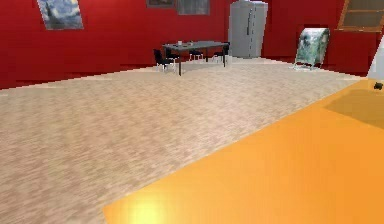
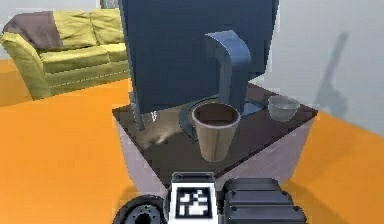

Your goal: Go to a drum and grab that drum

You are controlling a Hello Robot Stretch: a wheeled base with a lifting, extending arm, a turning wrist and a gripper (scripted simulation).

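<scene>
A brown, tapered, drum-like vessel (image 2: 215, 130) with a dark top stands upright on a low dark-topped stand (image 2: 285, 150) in the arm side view, in front of a big flat screen (image 2: 190, 45) and its curved foot. At that view's bottom edge sits a white square with black marks (image 2: 196, 200), with the gripper's dark round body (image 2: 140, 214) to its left. I cannot make out its fingers, so I cannot tell whether it holds anything. It lies below and left of the vessel.
A grey bowl (image 2: 282, 105) shares the stand. A yellow sofa (image 2: 60, 50) stands on the orange rug (image 2: 50, 160). In the forward view, wood floor (image 1: 120, 110) leads to a dark table with chairs (image 1: 195, 52) and a grey fridge (image 1: 247, 28) by the red wall.
</scene>
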